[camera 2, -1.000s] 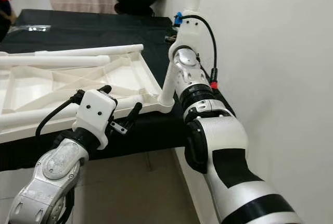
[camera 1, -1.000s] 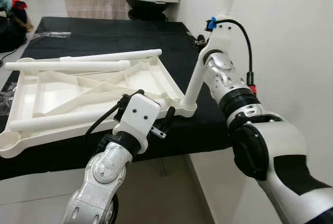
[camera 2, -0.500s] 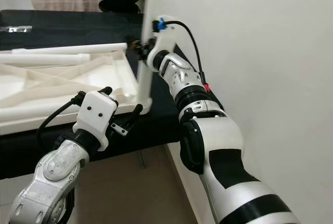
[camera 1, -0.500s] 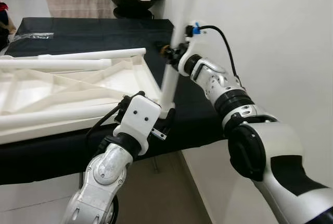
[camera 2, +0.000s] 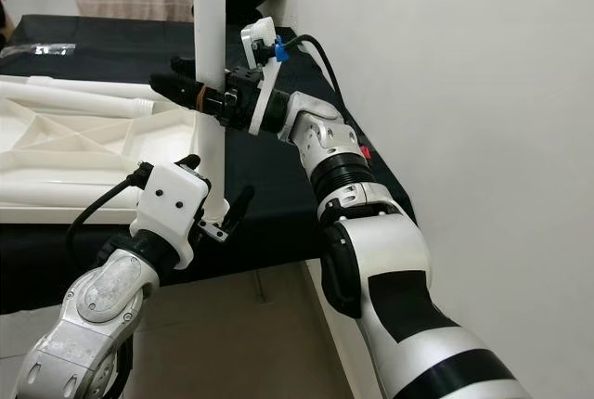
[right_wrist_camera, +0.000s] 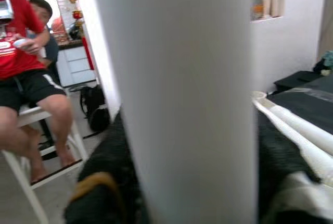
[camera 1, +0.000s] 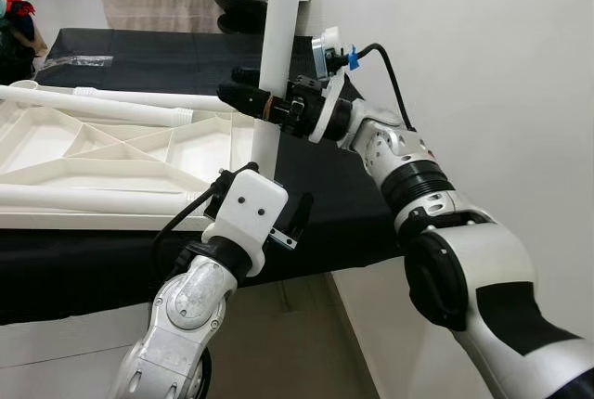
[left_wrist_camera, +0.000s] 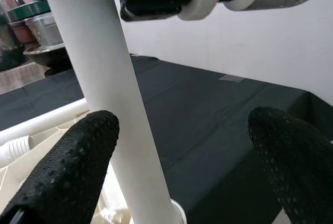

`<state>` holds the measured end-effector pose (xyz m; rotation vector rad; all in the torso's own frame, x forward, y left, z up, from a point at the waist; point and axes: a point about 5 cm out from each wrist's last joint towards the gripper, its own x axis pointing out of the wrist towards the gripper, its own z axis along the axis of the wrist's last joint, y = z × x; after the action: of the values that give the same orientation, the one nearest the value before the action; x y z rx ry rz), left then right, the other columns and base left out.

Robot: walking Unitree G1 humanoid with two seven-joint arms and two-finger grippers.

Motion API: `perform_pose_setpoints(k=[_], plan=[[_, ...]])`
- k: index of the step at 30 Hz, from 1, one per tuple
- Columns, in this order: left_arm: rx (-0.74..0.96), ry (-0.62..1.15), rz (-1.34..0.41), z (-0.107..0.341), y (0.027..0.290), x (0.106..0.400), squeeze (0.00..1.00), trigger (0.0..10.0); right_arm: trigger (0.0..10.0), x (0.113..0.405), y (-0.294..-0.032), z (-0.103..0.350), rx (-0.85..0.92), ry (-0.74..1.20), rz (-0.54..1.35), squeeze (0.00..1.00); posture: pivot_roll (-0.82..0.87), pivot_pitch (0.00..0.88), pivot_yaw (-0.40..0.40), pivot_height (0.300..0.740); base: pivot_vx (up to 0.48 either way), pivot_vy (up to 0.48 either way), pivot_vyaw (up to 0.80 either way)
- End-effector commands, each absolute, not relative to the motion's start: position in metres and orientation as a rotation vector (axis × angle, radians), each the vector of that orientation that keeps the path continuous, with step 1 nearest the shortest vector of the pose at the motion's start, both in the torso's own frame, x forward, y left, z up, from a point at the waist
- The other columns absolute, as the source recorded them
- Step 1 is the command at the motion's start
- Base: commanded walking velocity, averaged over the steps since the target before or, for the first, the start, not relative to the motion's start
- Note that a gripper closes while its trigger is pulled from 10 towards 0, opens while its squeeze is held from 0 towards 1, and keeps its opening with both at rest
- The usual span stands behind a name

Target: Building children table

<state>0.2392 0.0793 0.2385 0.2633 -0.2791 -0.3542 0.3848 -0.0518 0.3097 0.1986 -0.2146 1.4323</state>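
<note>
Surface: black-covered table [camera 1: 167, 56] beside a white wall [camera 1: 483, 65]; floor below its near edge.
My left pincer [camera 1: 263, 216]: nearest, low at the table's front edge, fingers [left_wrist_camera: 78, 161] spread apart, holding nothing; upright leg stands between them, just beside one finger.
Upright leg [camera 1: 277, 56]: white tube, vertical, foot seated at the near right corner of the tabletop.
My right pincer [camera 1: 252, 100]: clamped round the upright leg about midway up, arm reaching in from the right.
Tabletop [camera 1: 102, 153]: white ribbed panel lying upside down on the black cloth.
Loose legs [camera 1: 111, 102]: white tubes lying across the tabletop.
Far: person in a red top [right_wrist_camera: 21, 52] sitting on a white stool.
</note>
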Motion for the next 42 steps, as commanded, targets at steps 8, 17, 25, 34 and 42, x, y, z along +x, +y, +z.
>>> perform_pose_setpoints(k=[8, 17, 25, 34, 42], plan=[[0.269, -0.280, -0.357, 0.238, 0.078, 0.238, 0.00, 10.0, 0.0, 0.388, -0.055, 0.300, 0.174, -0.174, 1.378, 0.00, 0.08, 0.084, -0.169, 0.740, 0.000, 0.000, 0.00], [0.268, -0.280, -0.356, 0.238, 0.078, 0.238, 0.00, 10.0, 0.0, 0.429, -0.099, 0.280, -0.016, 0.035, 0.267, 0.00, 0.08, 0.090, -0.167, 0.740, 0.000, 0.000, 0.00], [0.269, -0.279, -0.354, 0.238, 0.078, 0.239, 0.00, 10.0, 0.0, 0.431, -0.117, 0.276, 0.091, 0.055, 0.043, 0.00, 0.08, 0.094, -0.166, 0.740, 0.000, 0.000, 0.00], [0.267, -0.277, -0.351, 0.238, 0.079, 0.239, 0.00, 10.0, 0.0, 0.430, -0.112, 0.274, 0.146, 0.054, -0.150, 0.00, 0.08, 0.100, -0.166, 0.740, 0.000, 0.000, 0.00], [0.268, -0.275, -0.348, 0.237, 0.079, 0.239, 0.00, 10.0, 10.0, 0.429, -0.105, 0.275, 0.156, 0.049, -0.121, 0.00, 0.08, 0.101, -0.169, 0.740, 0.000, 0.000, 0.00]])
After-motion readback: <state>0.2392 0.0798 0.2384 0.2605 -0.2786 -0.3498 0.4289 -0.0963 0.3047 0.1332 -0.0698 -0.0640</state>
